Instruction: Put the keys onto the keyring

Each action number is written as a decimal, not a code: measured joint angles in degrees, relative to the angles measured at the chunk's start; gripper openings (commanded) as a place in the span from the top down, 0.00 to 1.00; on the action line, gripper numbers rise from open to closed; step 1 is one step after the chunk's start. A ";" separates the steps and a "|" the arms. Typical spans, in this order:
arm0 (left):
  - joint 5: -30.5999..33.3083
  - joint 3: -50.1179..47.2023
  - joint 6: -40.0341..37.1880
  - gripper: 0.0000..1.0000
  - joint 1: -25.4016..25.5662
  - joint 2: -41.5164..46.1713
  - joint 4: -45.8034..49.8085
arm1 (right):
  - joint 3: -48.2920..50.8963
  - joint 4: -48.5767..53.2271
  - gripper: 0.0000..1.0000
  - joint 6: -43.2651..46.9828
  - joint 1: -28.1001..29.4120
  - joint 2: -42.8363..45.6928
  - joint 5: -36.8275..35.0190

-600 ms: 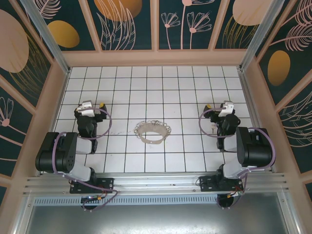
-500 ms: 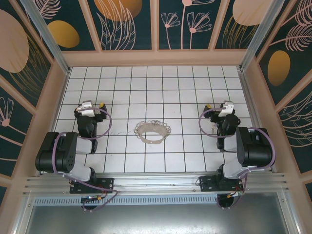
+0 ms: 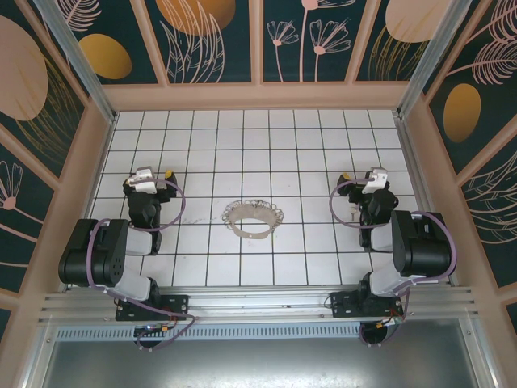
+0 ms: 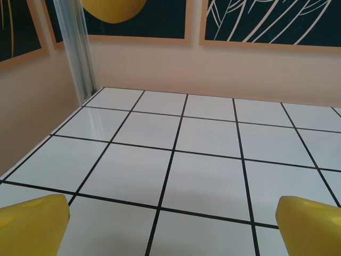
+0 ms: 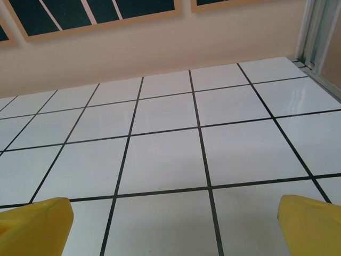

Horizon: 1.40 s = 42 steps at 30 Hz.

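The keyring (image 3: 254,218), a thin pale hoop fringed with small wire rings, lies flat on the white tiled floor midway between the arms. The keys are too small to make out for certain in the top view. My left gripper (image 3: 149,172) rests low over the floor about four tiles left of the hoop. In its wrist view the gripper (image 4: 173,226) is open, yellow fingertips (image 4: 32,224) wide apart over bare tile. My right gripper (image 3: 362,175) sits about three tiles right of the hoop. It (image 5: 173,224) is open too, with nothing between its fingertips (image 5: 311,224).
Beige walls (image 3: 258,95) with dark floral panels close in the floor on three sides. An aluminium post (image 4: 77,50) stands in the far left corner and another post (image 5: 319,32) in the far right corner. A metal rail (image 3: 258,301) runs along the near edge.
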State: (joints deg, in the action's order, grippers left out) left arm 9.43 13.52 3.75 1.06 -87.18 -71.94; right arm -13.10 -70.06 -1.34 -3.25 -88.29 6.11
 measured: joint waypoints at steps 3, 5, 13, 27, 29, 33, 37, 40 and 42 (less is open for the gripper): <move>-0.02 0.00 0.00 0.01 0.00 0.00 0.00 | 0.00 0.02 0.01 0.00 0.00 0.00 0.00; -0.09 0.00 -0.02 0.01 0.00 0.02 0.02 | -0.04 0.35 0.01 -0.04 0.02 0.04 -0.28; 0.39 2.97 1.25 0.01 0.00 9.79 12.31 | -4.28 13.53 0.01 -2.05 -0.20 9.68 -3.87; -12.02 19.91 19.41 0.01 2.27 19.04 46.38 | -17.20 46.34 0.18 -17.42 0.44 15.96 4.50; -14.34 20.04 21.38 0.02 5.35 19.04 49.33 | -18.10 50.86 0.23 -18.62 2.80 15.93 6.73; -17.25 20.02 25.70 0.02 13.60 18.56 52.94 | -19.45 57.96 0.33 -20.41 10.54 15.13 9.97; -17.79 20.48 29.18 0.02 19.34 15.58 53.37 | -20.41 62.16 0.41 -22.03 18.86 12.44 12.22; -17.84 22.84 30.86 0.01 21.49 11.61 54.40 | -20.65 64.02 0.47 -23.30 24.55 9.97 13.05; -17.97 25.09 31.78 0.01 21.88 9.25 54.80 | -20.65 65.18 0.48 -24.28 27.85 8.33 13.16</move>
State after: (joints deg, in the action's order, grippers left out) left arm -8.54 38.61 35.53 22.94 -77.93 -17.15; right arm -33.76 -4.89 -25.63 24.60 -79.96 19.27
